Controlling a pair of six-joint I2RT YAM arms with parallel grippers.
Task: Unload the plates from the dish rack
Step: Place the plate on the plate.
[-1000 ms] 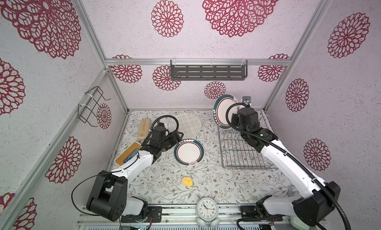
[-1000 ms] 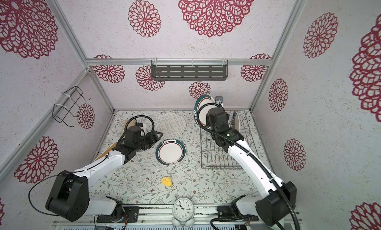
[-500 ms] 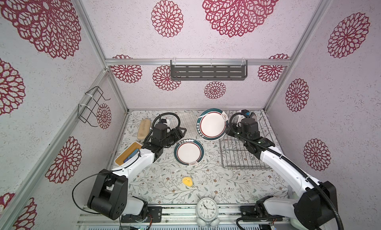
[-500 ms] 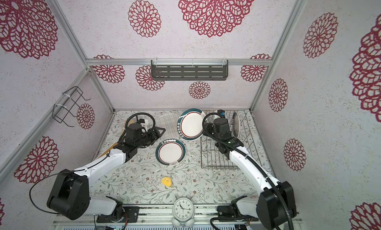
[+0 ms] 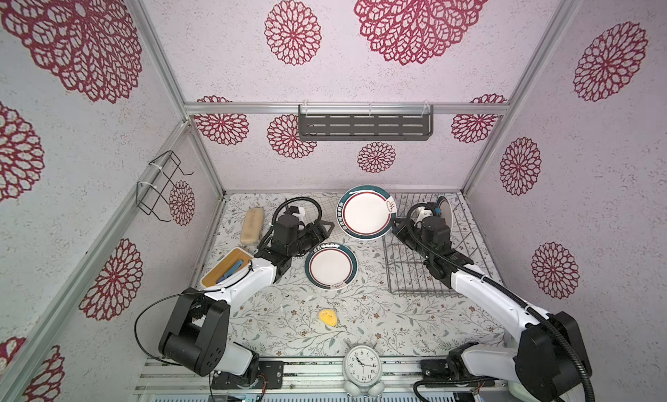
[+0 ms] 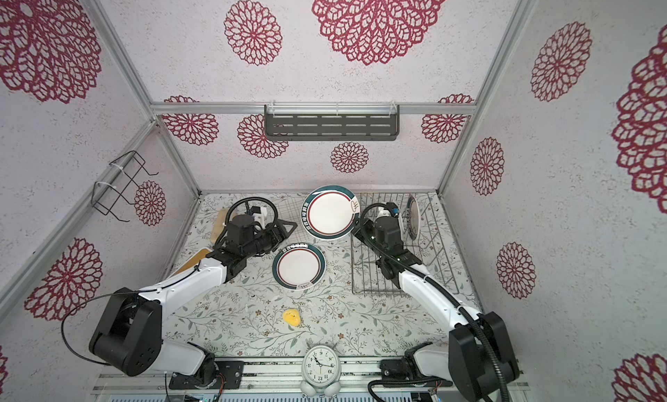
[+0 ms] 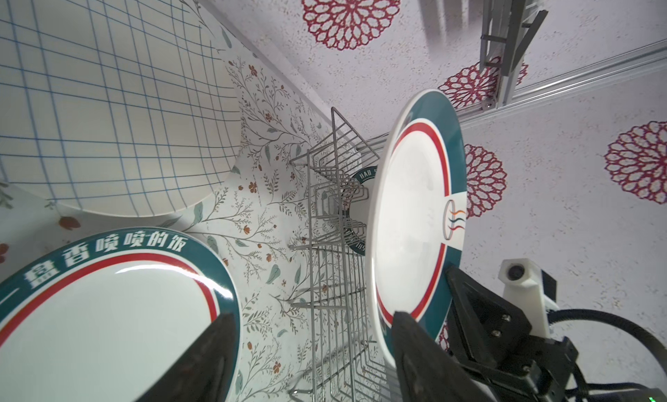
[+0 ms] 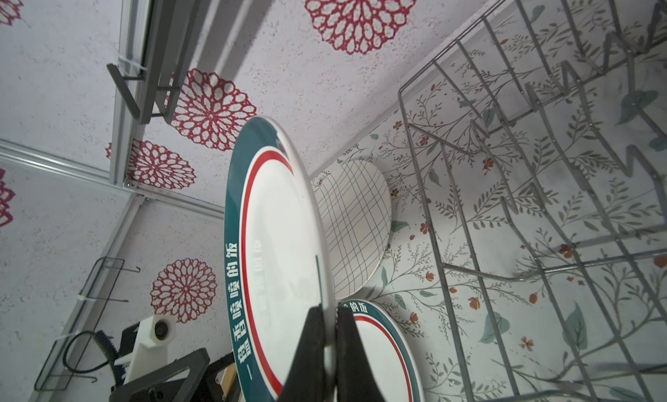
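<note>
Floral desk [image 5: 379, 321], teal-rimmed plate [image 5: 366, 212] held aloft beside the dish rack [image 5: 415, 277].
Right jaws are clamped on its rim, the plate tilted just left of the rack's far end; left jaws stand apart near a second plate [image 5: 331, 267] lying flat; a third plate [image 5: 445, 213] stands upright in the rack.

1. Both top views are bright and evenly lit; shadows are faint and soft.
2. Both wrist views curve shapes toward their edges; the grid plate [image 7: 108, 93] bulges.
3. Left wrist view: a white glare streak crosses the flat plate [image 7: 108, 328]; the fingers [image 7: 205, 364] of the left gripper [image 7: 312, 317] are dark and blurred.
4. Right wrist view: the shelf [image 8: 158, 57] throws a soft grey shadow on the wall [image 8: 325, 86]; the raised plate [image 8: 278, 238] faintly mirrors its lettering; the nearest dish rack [image 8: 541, 202] wires blur.
</note>
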